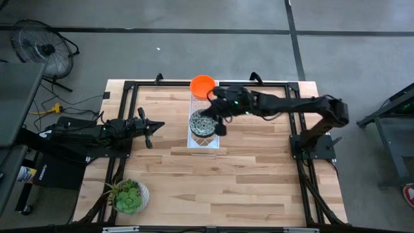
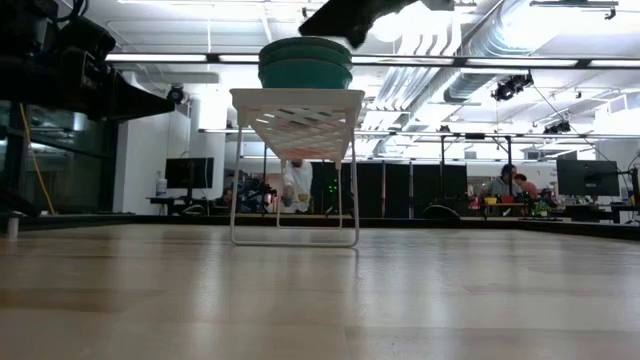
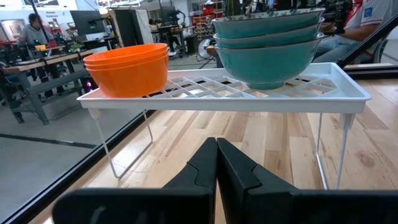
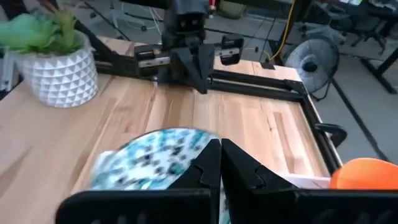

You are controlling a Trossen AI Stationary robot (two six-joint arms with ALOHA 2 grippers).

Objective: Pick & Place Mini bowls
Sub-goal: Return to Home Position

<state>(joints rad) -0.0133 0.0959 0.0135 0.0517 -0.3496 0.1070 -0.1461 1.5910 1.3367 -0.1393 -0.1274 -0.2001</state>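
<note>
Stack of three patterned bowls (image 3: 267,43) set on white wire shelf (image 3: 348,93), orange bowls (image 3: 127,65) nested beside it on same shelf, right gripper (image 4: 219,152) clenched empty just above patterned stack, left gripper (image 3: 216,149) clenched empty, held near shelf.

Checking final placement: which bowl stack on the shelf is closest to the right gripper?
The blue-white patterned stack, just below the right gripper; the orange stack sits farther along the white shelf.

Mini bowls, all stacked
The orange stack (image 3: 127,68) and the patterned stack (image 3: 268,46) sit upright, apart, on the white rack (image 3: 217,100).
</note>
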